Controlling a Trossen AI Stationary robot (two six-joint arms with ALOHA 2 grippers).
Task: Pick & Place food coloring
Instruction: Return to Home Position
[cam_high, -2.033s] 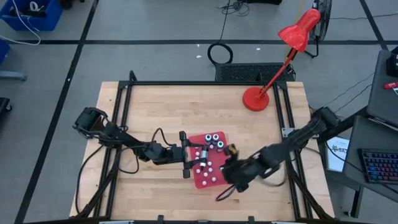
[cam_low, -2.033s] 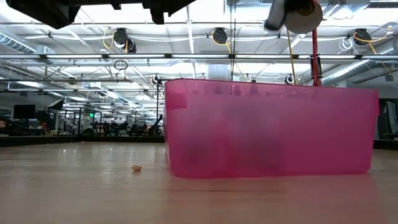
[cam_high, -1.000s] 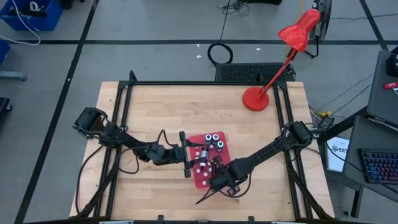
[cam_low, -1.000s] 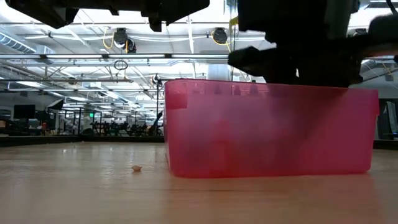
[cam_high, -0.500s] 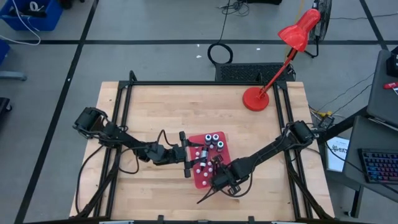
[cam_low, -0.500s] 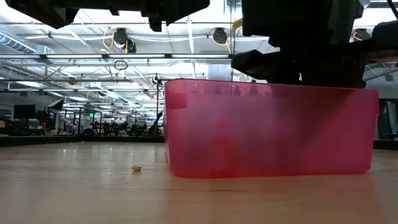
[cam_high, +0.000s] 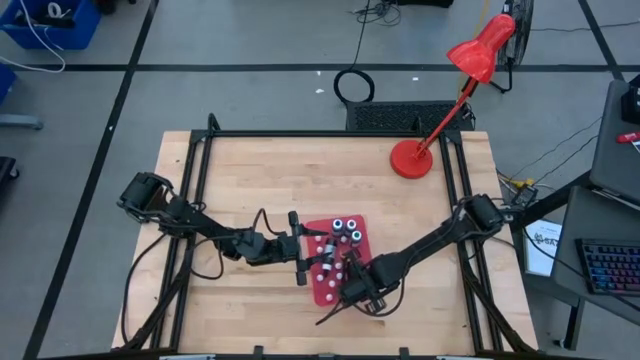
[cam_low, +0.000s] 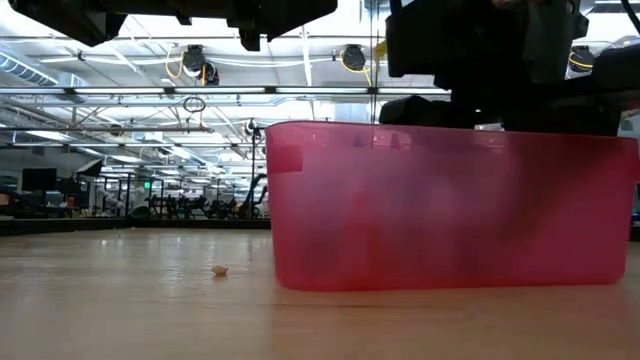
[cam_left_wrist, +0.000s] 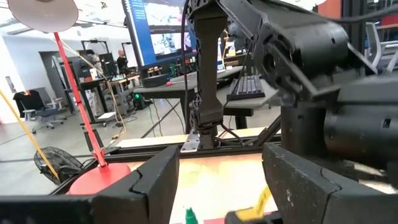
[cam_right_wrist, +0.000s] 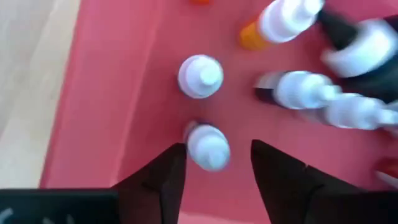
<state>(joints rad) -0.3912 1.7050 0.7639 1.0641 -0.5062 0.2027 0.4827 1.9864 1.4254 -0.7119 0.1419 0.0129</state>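
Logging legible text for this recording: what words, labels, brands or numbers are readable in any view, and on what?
None can be read in any view.
Screens, left wrist view: picture too blurred to read.
Sheet of paper beside the table, high view: print too small.
Bottles in the red bin: only white caps show, no label.

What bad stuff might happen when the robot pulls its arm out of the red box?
The right gripper hangs low inside the red bin, its open fingers either side of a white-capped bottle. Rising crookedly, it might tip that bottle or the neighbouring bottle. The left gripper sits close beside the bin's wall; swinging away, it might shove the bin.
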